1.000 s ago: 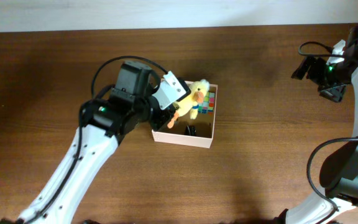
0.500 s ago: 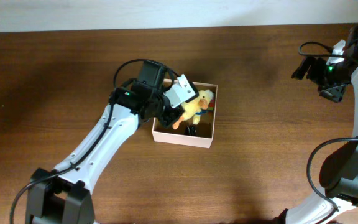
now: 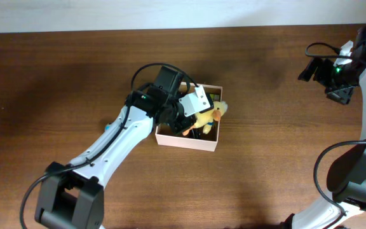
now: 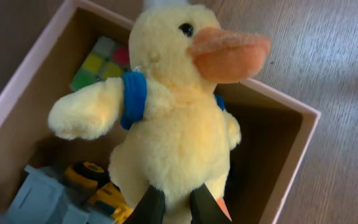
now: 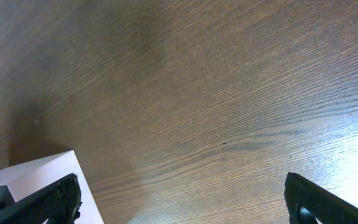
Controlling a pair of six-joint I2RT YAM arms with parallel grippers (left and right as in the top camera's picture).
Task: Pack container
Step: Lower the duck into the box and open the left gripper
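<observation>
The container is a square shallow box with white walls and a tan inside, at the table's middle. In the left wrist view its wall frames a coloured cube, a yellow toy vehicle and a grey piece. My left gripper is shut on a yellow plush duck with an orange beak and blue collar, and holds it over the box; overhead the duck lies over the box's right part. My right gripper is open and empty at the far right, high above the table.
Brown wooden table all round the box. The right wrist view shows a white box corner at its lower left. A pale wall runs along the table's back edge.
My left arm has moved down and slightly right and lowered the duck over the right part of the box. The right arm has not moved.
</observation>
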